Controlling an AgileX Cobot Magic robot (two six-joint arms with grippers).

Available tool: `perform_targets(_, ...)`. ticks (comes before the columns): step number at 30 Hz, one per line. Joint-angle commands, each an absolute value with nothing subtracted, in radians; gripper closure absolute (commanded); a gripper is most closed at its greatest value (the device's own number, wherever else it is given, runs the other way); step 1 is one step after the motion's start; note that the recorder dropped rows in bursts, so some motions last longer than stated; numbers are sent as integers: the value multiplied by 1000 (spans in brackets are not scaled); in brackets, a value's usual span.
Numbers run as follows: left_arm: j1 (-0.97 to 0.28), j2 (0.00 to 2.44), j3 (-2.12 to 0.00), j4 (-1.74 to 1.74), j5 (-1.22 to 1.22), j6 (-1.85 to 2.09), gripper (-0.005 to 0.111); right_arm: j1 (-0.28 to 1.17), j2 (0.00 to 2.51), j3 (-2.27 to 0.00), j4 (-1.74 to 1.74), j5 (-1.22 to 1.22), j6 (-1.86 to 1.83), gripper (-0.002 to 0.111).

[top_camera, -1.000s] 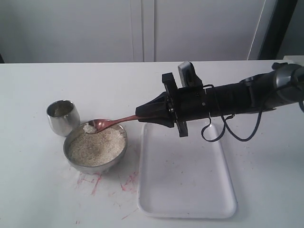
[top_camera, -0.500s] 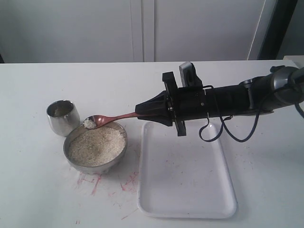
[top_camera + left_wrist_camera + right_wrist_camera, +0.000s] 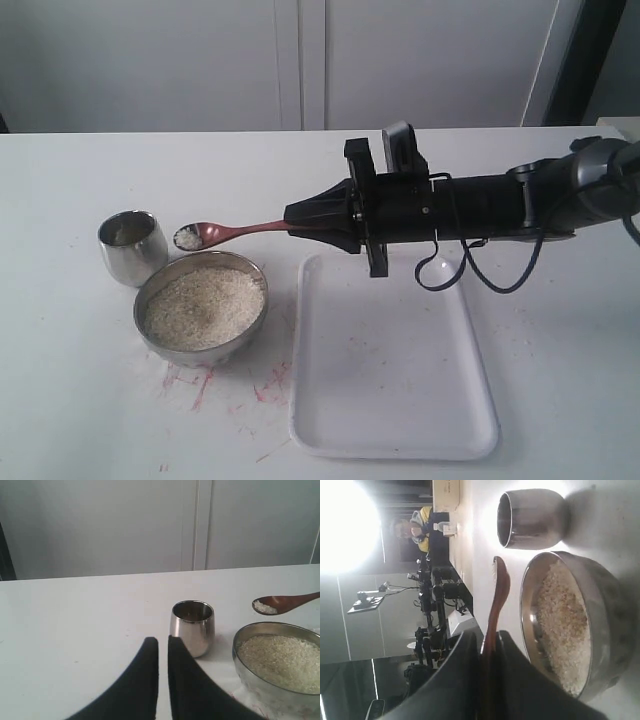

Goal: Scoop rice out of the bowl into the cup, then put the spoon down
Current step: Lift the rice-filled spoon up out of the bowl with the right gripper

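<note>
Jaws of the right gripper [image 3: 292, 226] pointed over a wide shallow steel bowl [image 3: 205, 355] toward a small rounded steel cup [image 3: 133, 246], clamped on a slim, stiff red-brown wooden spoon [image 3: 235, 232] at its handle end. Loose off-white rice [image 3: 186, 238] at its tip could spill if tipped. Jaws of the left gripper [image 3: 163, 642] nearly met, empty.

Robotics lab: bare white table [image 3: 100, 180], plain cabinets [image 3: 200, 60], other black rigs [image 3: 432, 610] behind.

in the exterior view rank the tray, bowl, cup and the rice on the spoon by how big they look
1. tray
2. bowl
3. cup
4. rice on the spoon

The gaps in size are clear, so none is a near tie.
</note>
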State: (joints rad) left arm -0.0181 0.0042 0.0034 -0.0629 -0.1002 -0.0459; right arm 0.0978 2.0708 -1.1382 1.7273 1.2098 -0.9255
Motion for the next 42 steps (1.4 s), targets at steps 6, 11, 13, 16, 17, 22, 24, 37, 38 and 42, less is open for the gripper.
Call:
perform_targets(6,-23,0,0,-67,-105,-47,92,144,2052,-1230,1744,1221,-920,108)
perform_targets(11,-23,0,0,-67,-105,-47,92,150,2052,-1269,1744,1221,-891,108)
perform_targets(13,-23,0,0,-67,-105,-47,92,150,2052,-1285,1744,1221,-886,108)
perform_targets(16,-23,0,0,-67,-105,-47,92,150,2052,-1302,1744,1221,-876,108)
perform_targets(17,-23,0,0,-67,-105,-47,92,150,2052,-1304,1744,1221,-876,108)
perform_targets(22,-23,0,0,-67,-105,-47,92,165,2052,-1305,1744,1221,-867,108)
perform_targets(24,-23,0,0,-67,-105,-47,92,174,2052,-1305,1744,1210,-867,108)
perform_targets(37,-23,0,0,-67,-105,-47,92,189,2069,-1351,1744,1130,-853,108)
perform_targets(38,-23,0,0,-67,-105,-47,92,191,2075,-1363,1744,1130,-845,108)
perform_targets(42,-23,0,0,-67,-105,-47,92,206,2103,-1407,1744,1123,-826,108)
